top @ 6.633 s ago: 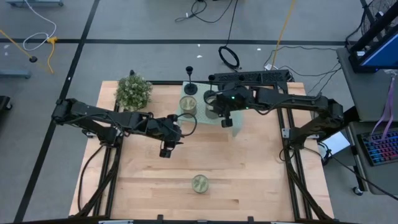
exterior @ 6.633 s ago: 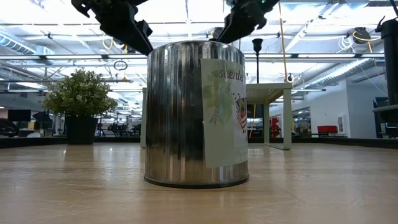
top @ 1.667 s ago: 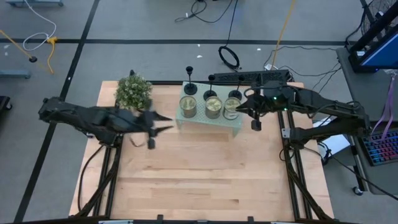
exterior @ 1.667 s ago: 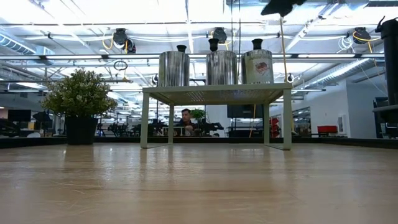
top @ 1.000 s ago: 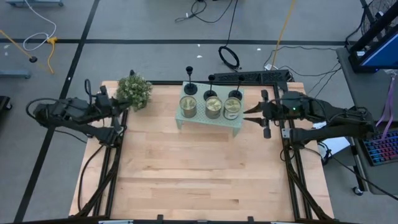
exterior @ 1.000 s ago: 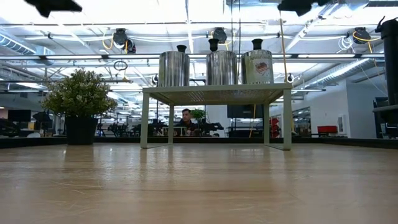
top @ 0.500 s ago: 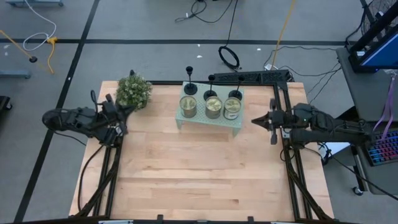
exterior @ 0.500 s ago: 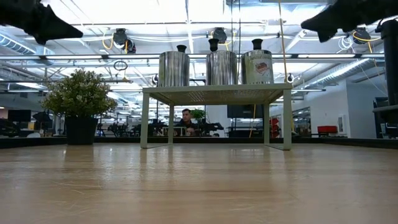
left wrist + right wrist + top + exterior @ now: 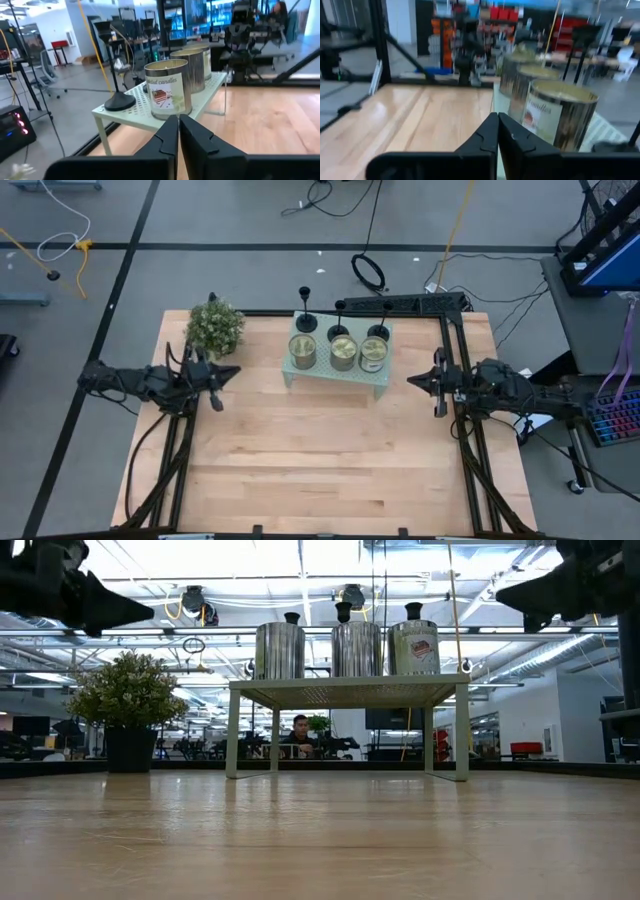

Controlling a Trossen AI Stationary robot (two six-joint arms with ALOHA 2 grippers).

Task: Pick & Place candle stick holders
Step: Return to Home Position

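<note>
From where I stand, the three black candle stick holders (image 9: 338, 332) are lined up along the rear edge of the pale green shelf (image 9: 335, 380), in the upper middle of the overhead frame; each stands just behind one of three greenish-gold jars (image 9: 343, 352), and in the level view only their dark tops peek above the jar rims; the shelf stands on the wooden table (image 9: 320, 460), with a small potted plant (image 9: 215, 327) to its left; the left gripper (image 9: 228, 371) hangs at the middle left of the overhead frame, well apart from the shelf, tip aimed towards it, its two fingers pressed together with nothing between them; the right gripper (image 9: 414, 380) sits at the middle right, near the shelf's right end but clear of it, fingers likewise squeezed tight on nothing; both hang above the tabletop; a person (image 9: 298, 727) shows far off in the room, framed under the shelf
</note>
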